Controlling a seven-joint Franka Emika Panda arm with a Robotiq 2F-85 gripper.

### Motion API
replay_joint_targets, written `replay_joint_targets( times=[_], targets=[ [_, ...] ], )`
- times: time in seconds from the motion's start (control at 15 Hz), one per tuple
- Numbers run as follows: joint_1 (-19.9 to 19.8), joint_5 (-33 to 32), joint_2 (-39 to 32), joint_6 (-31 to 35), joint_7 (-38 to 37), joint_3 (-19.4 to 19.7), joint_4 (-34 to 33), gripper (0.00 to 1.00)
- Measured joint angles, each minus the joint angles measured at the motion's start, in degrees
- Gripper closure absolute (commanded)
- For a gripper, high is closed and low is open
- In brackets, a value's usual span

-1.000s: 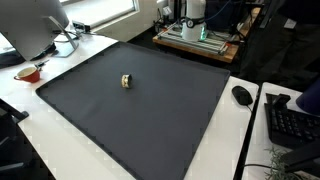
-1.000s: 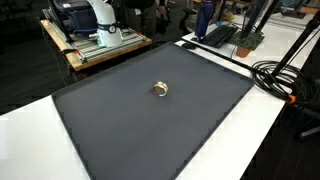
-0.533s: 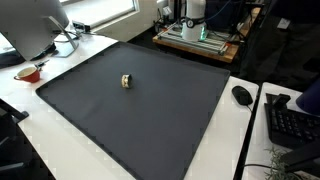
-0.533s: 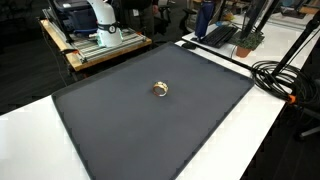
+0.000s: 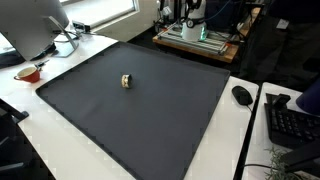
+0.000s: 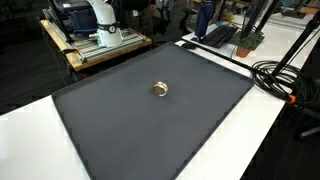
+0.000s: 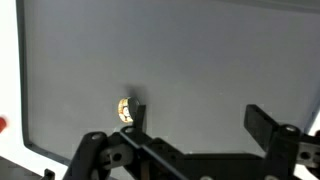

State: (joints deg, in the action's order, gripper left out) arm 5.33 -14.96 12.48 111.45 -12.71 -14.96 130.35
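Two fingers of the gripper (image 7: pixel 197 112) stand spread, grasping nothing; a small yellowish object (image 7: pixel 124 108) on the dark mat (image 7: pixel 200 50) shows just outside one fingertip, any writing unreadably blurred.

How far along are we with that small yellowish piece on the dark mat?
Nothing looks done: the small yellowish piece lies free on the dark mat. In hand: the gripper hangs open well above it, apart. Left, probably: lowering, closing, lifting.
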Motion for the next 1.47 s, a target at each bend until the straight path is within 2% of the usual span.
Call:
replay_joint_targets(
  times=[0.27, 0.87, 1.13, 1.47],
  targets=[
    [2.1, -8.8, -5.2, -1.9, 0.4, -0.8, -0.2, 0.0],
    [2.8, -10.1, -6.2, -1.4, -0.1, -0.3, -0.1, 0.0],
    [4.8, -20.0, -9.3, -0.5, -0.6, -1.2, -0.2, 0.0],
    [8.3, -32.5, -18.4, -3.8, -0.3, -1.6, -2.7, 0.0]
  ],
)
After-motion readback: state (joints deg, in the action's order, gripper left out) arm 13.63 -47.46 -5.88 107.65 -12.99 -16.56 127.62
